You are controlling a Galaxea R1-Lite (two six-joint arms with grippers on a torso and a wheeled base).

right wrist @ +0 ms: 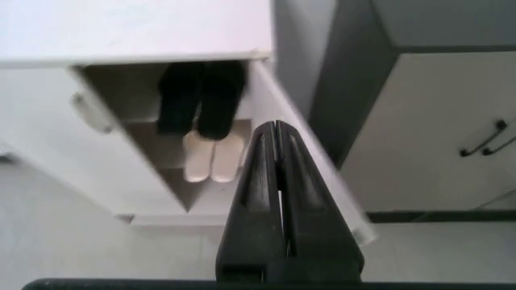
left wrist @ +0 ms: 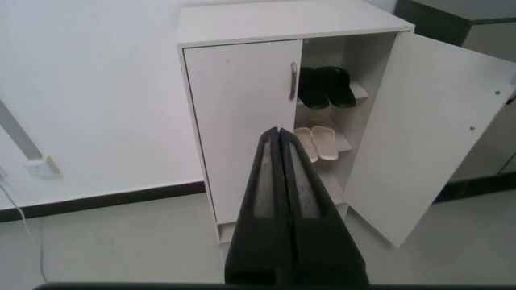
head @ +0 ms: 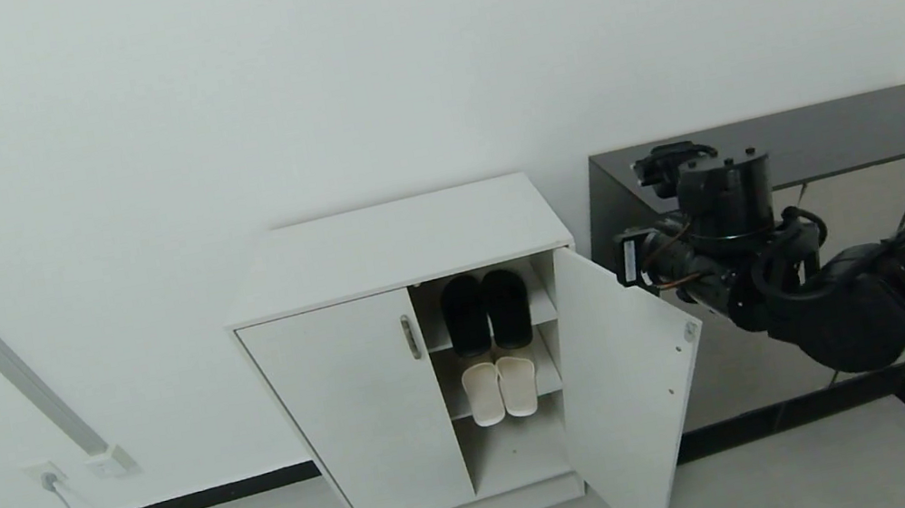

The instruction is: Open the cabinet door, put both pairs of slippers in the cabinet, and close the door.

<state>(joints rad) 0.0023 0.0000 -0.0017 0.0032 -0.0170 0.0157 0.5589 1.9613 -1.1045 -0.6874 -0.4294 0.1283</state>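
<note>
The cabinet (head: 387, 246) before you has its right door (head: 623, 391) open, with the black slippers (head: 486, 311) on the top shelf and the white slippers (head: 501, 388) at the middle shelf's front edge. Your left gripper (left wrist: 278, 130) and right gripper (right wrist: 276, 125) are both closed, holding nothing.

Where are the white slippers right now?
In the head view, the white slippers sit on the middle shelf of the cabinet, in its open right side, just below the black slippers.

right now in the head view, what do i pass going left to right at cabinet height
wall socket → closed left cabinet door → door handle → black slippers directly above white slippers → open right cabinet door → dark sideboard
</note>
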